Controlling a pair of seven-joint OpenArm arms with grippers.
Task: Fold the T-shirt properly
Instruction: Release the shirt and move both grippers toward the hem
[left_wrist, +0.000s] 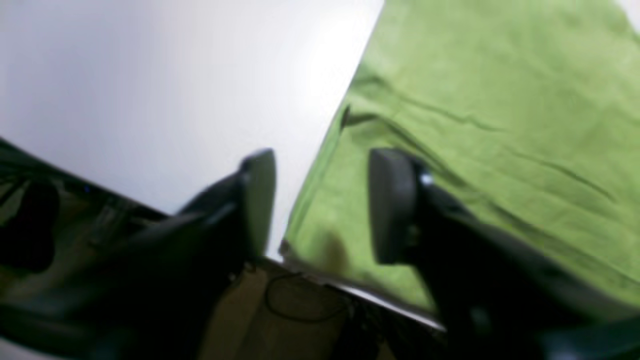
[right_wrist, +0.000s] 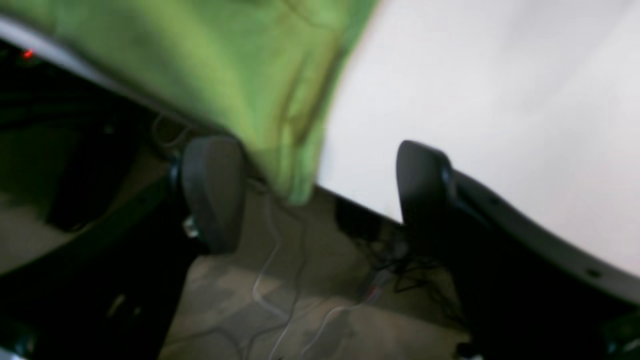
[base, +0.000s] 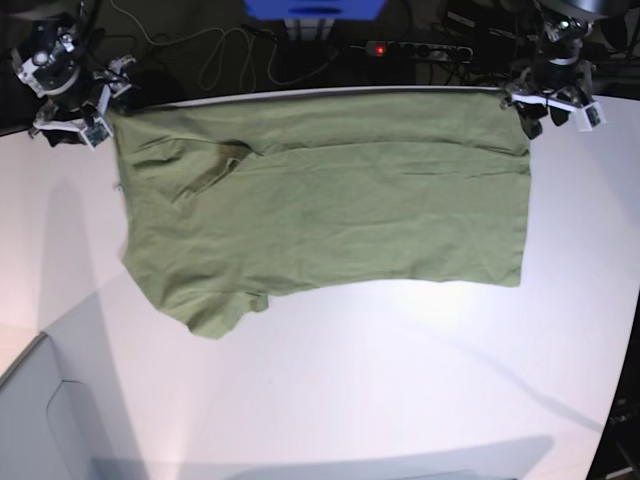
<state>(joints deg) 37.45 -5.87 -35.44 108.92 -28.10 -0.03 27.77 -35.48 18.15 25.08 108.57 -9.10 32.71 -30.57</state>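
both wrist views blurred, t-shirt (left_wrist: 475, 125) cut off by frame edges there, floor clutter indistinct

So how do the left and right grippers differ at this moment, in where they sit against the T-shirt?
The left gripper hangs over a neat hem corner of the T-shirt, one finger above bare table. The right gripper is at the far corner, where a bunched bit of cloth droops past the table edge, with floor below it. In the base view the left gripper is on the right and the right gripper on the left. Both are open, holding nothing.
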